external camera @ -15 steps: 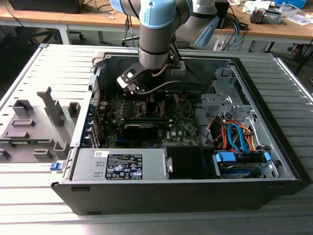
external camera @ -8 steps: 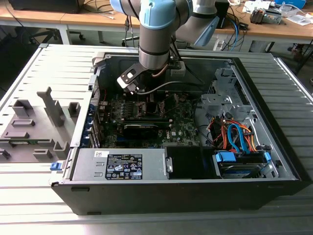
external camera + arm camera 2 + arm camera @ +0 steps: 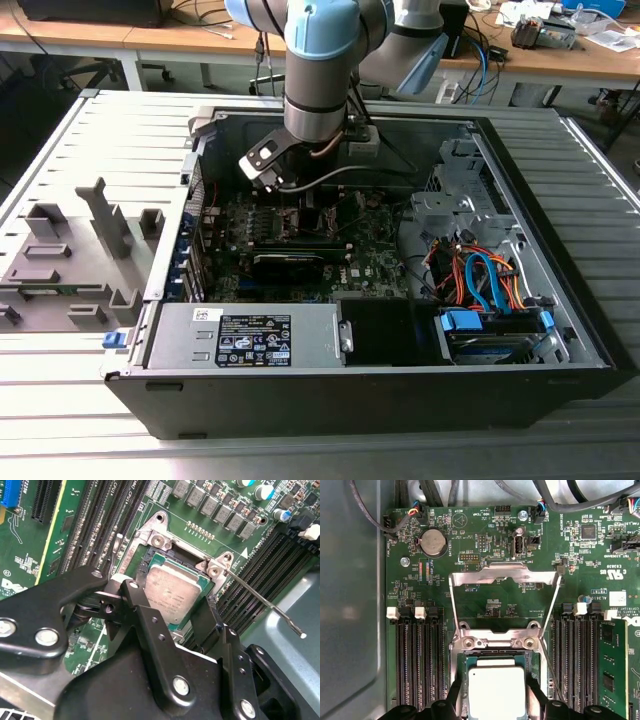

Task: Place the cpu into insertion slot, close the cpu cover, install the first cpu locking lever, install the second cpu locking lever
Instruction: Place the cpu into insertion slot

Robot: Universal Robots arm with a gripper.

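Over the insertion slot (image 3: 496, 642), gripper (image 3: 494, 685) straddling the seated cpu (image 3: 172, 592), grasp or release unclear, cpu cover (image 3: 504, 573) raised.

Power supply (image 3: 250, 335), coin battery (image 3: 433, 542), orange cables (image 3: 468, 272)

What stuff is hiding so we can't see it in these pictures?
1. Exterior view: the arm hides the insertion slot.
2. First wrist view: one edge of the cpu is cut off by the picture's edge.
3. Second wrist view: the tool covers a corner of the cpu and part of the slot.
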